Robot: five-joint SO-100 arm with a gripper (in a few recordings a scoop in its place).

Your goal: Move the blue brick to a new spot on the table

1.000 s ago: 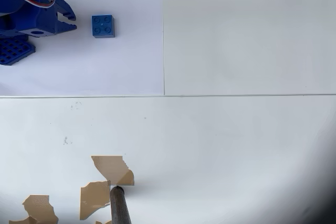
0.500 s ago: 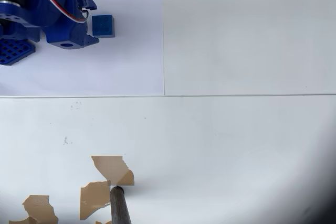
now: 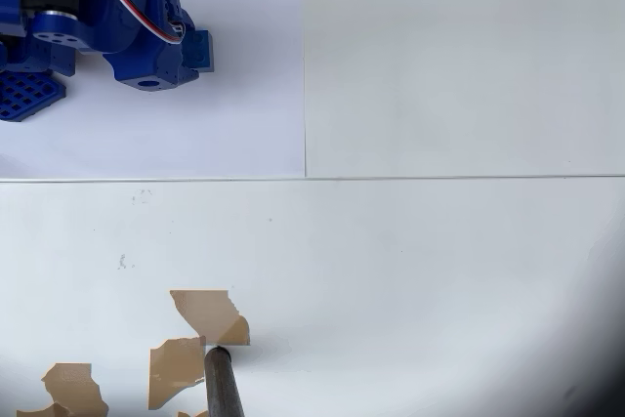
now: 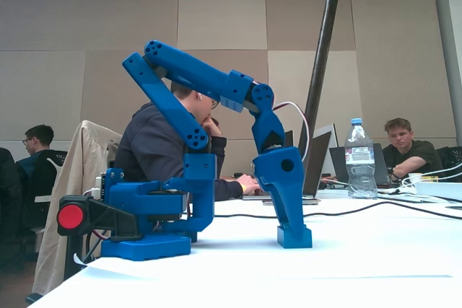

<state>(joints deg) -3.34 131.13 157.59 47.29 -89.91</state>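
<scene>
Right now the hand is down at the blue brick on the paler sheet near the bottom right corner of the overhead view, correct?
Not quite. In the overhead view the hand is down at the blue brick on the paler sheet, but near the top left corner, not the bottom right.

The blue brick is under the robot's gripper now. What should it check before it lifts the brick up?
1. Gripper over the blue brick: ok, in the overhead view it covers most of the brick.
2. Gripper down at the table: ok, in the fixed view its tip meets the surface.
3. Fingers closed on the brick: cannot tell, the gripper body hides them.
4. Brick flat, not tipped: ok, in the fixed view it sits flat on the table.
5. Free white table to the right for a new spot: ok.
6. Torn brown patches and dark rod far from the brick: ok.
</scene>
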